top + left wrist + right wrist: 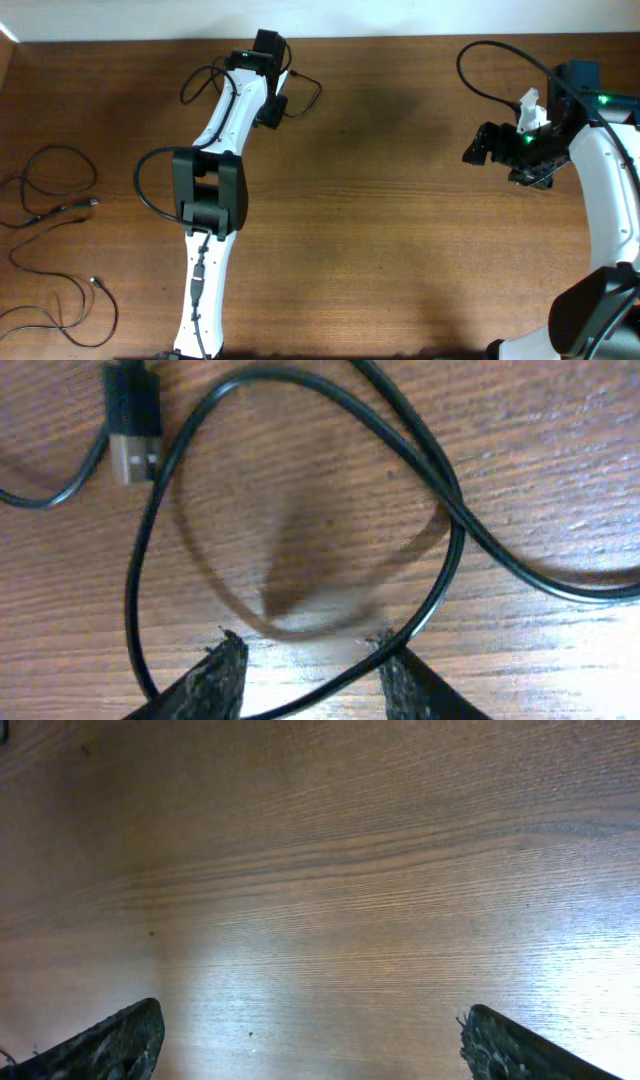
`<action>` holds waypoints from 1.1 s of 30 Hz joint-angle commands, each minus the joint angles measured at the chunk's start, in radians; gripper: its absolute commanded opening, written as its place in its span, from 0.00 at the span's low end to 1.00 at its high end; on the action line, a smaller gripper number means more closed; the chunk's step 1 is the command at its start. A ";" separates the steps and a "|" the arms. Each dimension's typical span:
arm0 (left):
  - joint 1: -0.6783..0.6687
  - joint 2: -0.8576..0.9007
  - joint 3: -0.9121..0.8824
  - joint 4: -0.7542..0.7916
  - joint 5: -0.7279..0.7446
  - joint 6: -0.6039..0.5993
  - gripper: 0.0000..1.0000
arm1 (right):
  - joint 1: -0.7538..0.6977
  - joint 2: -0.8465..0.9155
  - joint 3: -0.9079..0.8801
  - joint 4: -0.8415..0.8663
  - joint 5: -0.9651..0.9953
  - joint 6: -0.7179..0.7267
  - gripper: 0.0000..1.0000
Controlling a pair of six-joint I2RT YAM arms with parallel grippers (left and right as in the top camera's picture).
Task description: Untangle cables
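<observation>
Brown wood-grain worktop (400,200): the left gripper (310,670) has its jaws apart astride a looped black cable (430,465) near its silvery plug (130,445). More cables (78,208) lie at the worktop's left edge. The right gripper (310,1020) has its jaws wide apart above the wood.

place: robot lab bench | evidence: brown wood-grain tabletop (400,220); white-and-black robot arm (215,130) from 7 o'clock, second white-and-black robot arm (612,175) from 4 o'clock

overhead: top-down, far | wrists: close, downward | overhead+left wrist share: cable (133,570)
</observation>
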 commanded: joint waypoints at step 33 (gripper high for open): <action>0.105 -0.203 0.307 -0.243 0.129 -0.592 0.52 | 0.005 -0.011 -0.004 0.003 0.012 -0.008 0.96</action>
